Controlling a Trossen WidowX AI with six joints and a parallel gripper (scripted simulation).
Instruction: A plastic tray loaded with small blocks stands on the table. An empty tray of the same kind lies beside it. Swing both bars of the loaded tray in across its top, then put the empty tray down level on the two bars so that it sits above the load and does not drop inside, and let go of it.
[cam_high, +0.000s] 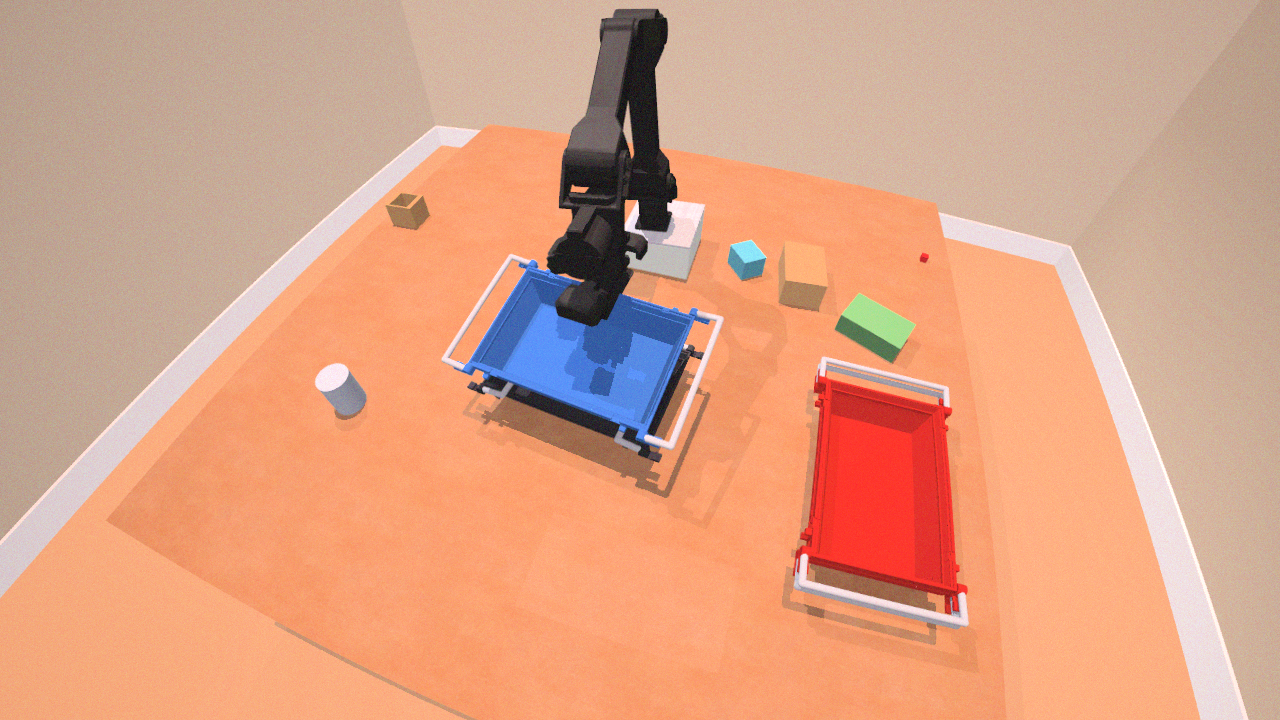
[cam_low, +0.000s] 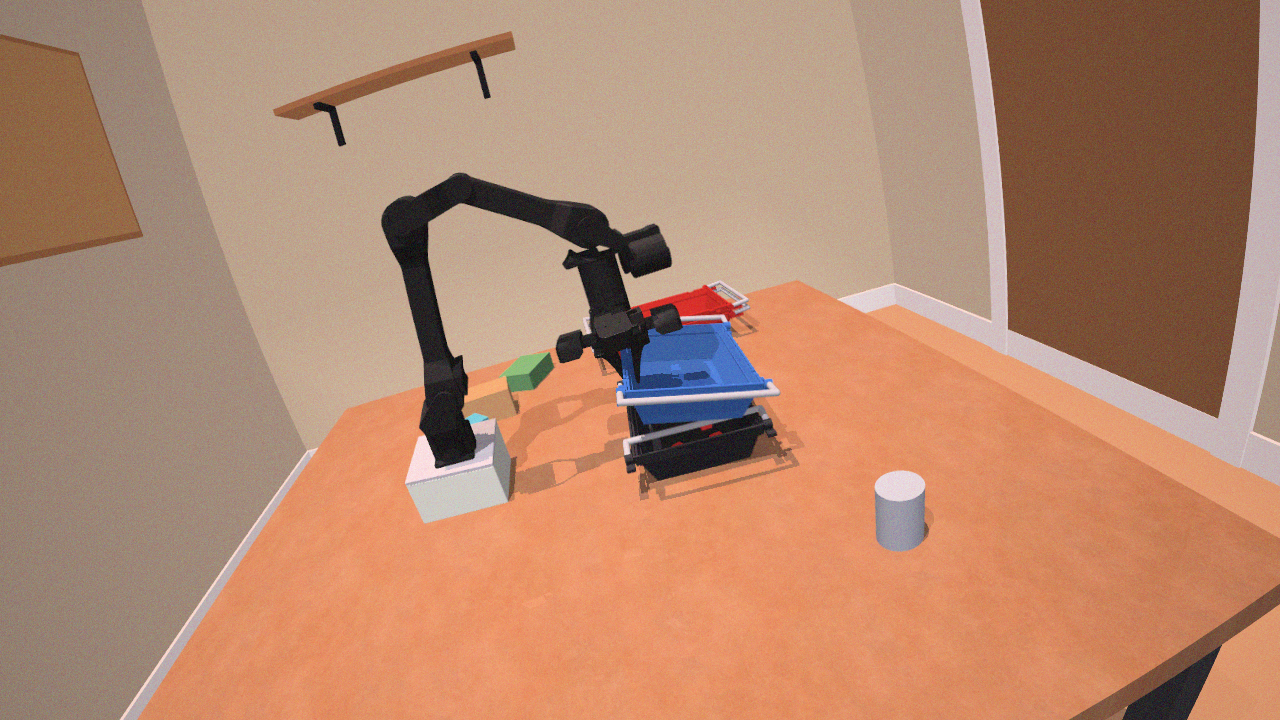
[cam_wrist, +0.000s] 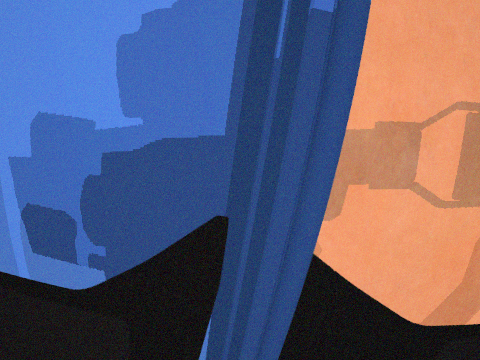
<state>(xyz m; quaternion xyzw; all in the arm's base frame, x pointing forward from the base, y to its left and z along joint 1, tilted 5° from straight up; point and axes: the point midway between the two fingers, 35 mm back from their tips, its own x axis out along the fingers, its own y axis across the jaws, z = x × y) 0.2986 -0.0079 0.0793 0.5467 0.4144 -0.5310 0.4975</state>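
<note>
My gripper (cam_low: 630, 374) (cam_wrist: 243, 232) is shut on the long rim of the empty blue tray (cam_high: 537, 353) (cam_low: 698, 407) (cam_wrist: 265, 175), on the side near the arm's base. The blue tray looks roughly level, directly above the black tray (cam_high: 565, 414) (cam_low: 702, 458). Small red blocks (cam_low: 711, 428) show inside the black tray. Its near wire bar (cam_low: 657, 434) lies across its top in the exterior view. White bar ends (cam_high: 503, 390) (cam_high: 628, 440) show under the blue tray in the top view. The blue tray mostly hides the load. I cannot tell whether it touches the bars.
A red tray (cam_high: 881, 483) (cam_low: 689, 306) stands off to one side. A green block (cam_high: 875, 325) (cam_low: 526, 370), an orange box (cam_high: 802, 273), a cyan cube (cam_high: 746, 259), a grey cylinder (cam_high: 341, 390) (cam_low: 899, 510) and a brown open box (cam_high: 408, 212) stand around.
</note>
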